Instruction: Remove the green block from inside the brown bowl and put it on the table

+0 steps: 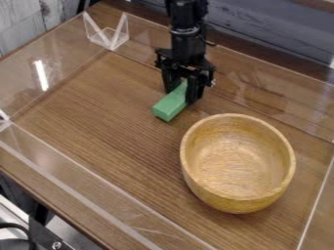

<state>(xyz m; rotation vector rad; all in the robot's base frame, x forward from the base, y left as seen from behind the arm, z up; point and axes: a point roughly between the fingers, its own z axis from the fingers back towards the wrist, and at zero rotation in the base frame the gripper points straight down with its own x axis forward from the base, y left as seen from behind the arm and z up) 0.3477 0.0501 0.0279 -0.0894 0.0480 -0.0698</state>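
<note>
My claw [183, 86] is pinched on the green block [170, 104], its upper end hidden (fingers too dark to separate); brown bowl [237, 163] sits near.

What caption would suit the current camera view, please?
Gripper holds the green block beside the brown bowl.

Likely a robot lab: a black robot arm [187, 39] reaches over a wood-grain counter [98, 117] edged with clear plastic, dark cables at one corner.
</note>
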